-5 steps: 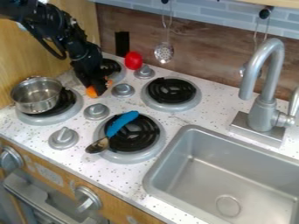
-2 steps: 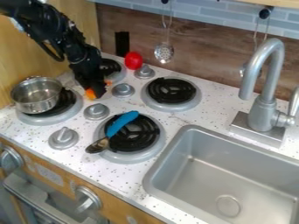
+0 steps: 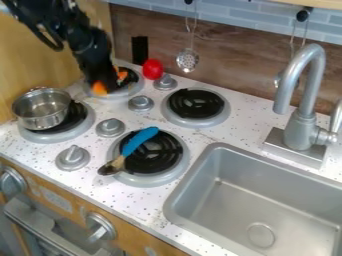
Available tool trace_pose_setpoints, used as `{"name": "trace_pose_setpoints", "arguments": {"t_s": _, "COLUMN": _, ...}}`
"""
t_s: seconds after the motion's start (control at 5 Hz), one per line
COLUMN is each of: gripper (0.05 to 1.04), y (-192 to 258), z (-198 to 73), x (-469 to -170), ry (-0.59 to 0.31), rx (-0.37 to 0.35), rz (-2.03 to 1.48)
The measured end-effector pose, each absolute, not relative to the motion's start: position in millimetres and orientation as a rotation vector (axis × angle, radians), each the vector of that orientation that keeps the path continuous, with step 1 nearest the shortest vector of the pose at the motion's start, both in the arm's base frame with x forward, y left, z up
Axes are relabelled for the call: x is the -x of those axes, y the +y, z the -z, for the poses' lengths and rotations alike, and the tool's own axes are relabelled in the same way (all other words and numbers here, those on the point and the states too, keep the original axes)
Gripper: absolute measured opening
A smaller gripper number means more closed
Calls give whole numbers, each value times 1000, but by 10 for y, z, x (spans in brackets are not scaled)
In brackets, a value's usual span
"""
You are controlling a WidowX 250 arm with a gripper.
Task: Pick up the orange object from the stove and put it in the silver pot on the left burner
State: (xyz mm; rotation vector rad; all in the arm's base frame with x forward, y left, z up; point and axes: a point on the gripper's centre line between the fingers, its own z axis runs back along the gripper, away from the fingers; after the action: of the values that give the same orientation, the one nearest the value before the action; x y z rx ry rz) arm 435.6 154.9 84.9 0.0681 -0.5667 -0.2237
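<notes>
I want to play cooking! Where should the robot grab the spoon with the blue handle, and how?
Probably by the middle of its blue handle, coming straight down from above, with one finger on each long side. The handle is long and narrow and lies slanting over the black burner coil, with both long sides showing.

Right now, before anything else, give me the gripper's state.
Gripper: closed on an orange object, which shows on both sides of it, at the back-left burner.
</notes>
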Motion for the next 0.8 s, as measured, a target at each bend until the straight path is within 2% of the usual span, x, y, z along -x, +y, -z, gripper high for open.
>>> {"name": "trace_pose_setpoints", "arguments": {"t_s": 0.2, "gripper": 537, "y": 1693, "z": -1098, "x": -4136, "ry": -604, "rx": -113, "rz": 136}}
{"name": "trace_pose_setpoints", "arguments": {"t_s": 0.4, "gripper": 537, "y": 1920, "z": -1339, "x": -3827, "ry": -613, "rx": -190, "rz": 16}}
{"name": "trace_pose_setpoints", "arguments": {"t_s": 0.6, "gripper": 537, "y": 2165, "z": -1396, "x": -3529, "ry": -572, "rx": -272, "rz": -112}}
{"name": "trace_pose_setpoints", "arguments": {"t_s": 0.8, "gripper": 537, "y": 2362, "z": -1370, "x": -3378, "ry": -532, "rx": -345, "rz": -196}}
